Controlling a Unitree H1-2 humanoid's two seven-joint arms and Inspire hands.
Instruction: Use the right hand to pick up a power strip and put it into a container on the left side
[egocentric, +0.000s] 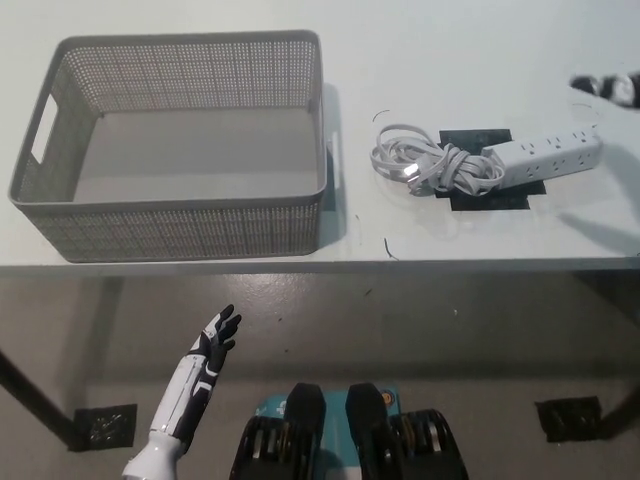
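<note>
i see the power strip (545, 156) lying on a black patch (487, 171) near the table's (200, 15) right edge, its coiled cord (425, 163) just left of it. only a blurred tip of my right hand (610, 87) shows at the picture's right edge, above the strip; i cannot tell its grip. the empty mesh basket (170, 214) sits at the table's left. my left hand (215, 333) hangs below the front edge, fingers spread, holding nothing.

The container (170, 145) stands on the left part of the table (450, 50). To the container's right, apart from it, lies the coiled cord (430, 165), and the power strip (545, 157) lies further right, joined to the cord, both partly over a flat mat (490, 197). Below and in front of the container, off the table's front edge, hangs the left hand (215, 335); far right of the container, just beyond the power strip's far end, part of the right hand (610, 87) shows at the picture's edge.
</note>
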